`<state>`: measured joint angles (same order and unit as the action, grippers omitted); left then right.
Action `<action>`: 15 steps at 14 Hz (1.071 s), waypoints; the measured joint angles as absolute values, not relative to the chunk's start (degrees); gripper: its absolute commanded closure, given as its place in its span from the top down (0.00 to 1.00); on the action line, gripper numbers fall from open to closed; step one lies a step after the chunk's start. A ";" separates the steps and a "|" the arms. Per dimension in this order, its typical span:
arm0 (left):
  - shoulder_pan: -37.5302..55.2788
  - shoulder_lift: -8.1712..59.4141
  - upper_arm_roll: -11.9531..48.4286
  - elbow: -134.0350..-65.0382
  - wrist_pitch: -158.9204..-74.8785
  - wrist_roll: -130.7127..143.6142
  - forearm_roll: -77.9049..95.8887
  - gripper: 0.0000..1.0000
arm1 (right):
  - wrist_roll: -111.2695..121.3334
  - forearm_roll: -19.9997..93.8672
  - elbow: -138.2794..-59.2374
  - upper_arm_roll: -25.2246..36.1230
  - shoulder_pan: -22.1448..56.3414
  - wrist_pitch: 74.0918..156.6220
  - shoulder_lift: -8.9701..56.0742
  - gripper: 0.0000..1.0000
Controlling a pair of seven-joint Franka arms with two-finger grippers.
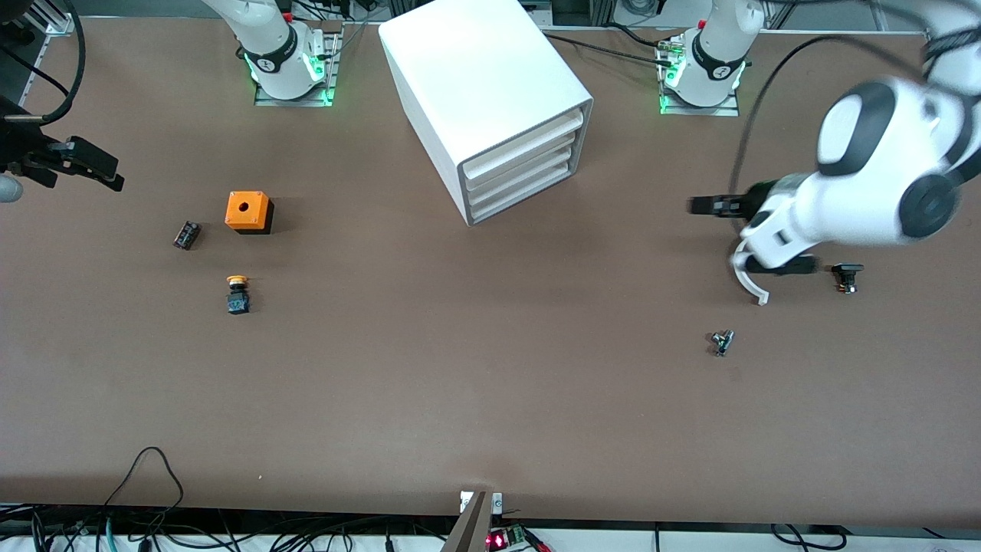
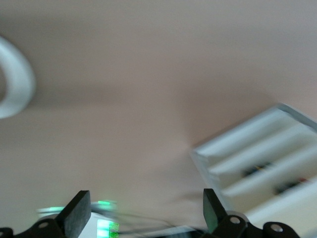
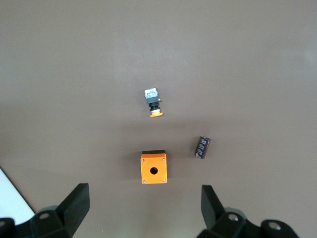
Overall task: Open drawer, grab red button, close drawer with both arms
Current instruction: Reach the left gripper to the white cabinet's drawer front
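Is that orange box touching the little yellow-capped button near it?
Apart. The front view shows bare table between the orange box and the yellow-capped button.

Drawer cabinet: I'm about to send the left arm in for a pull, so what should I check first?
1. Drawers all shut, none pulled out yet: ok.
2. Left gripper open, fingers apart: ok.
3. Left gripper in contact with a drawer front: not ok. It hangs over the table toward the left arm's end, apart from the cabinet.
4. Right gripper open, waiting over the right arm's end of the table: ok.
5. Red button in sight: not ok. The yellow-capped button and orange box show.
6. Which drawer holds the red button: cannot tell.
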<state>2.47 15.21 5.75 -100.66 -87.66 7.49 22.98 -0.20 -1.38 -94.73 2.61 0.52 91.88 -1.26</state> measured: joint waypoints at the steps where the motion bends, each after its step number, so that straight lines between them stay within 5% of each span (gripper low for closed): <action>1: 2.45 17.45 5.93 -103.13 -89.31 6.83 29.46 1.00 | -0.20 -1.38 -94.76 2.60 0.52 91.82 -1.06 1.00; 7: 3.09 24.60 18.63 -116.95 -104.98 0.82 49.18 1.00 | -0.20 -1.38 -94.79 2.49 0.56 91.80 0.69 1.00; 15: 3.27 24.15 25.32 -123.54 -105.84 -6.29 49.67 1.00 | -0.19 -0.51 -94.80 2.08 3.51 91.86 2.27 1.00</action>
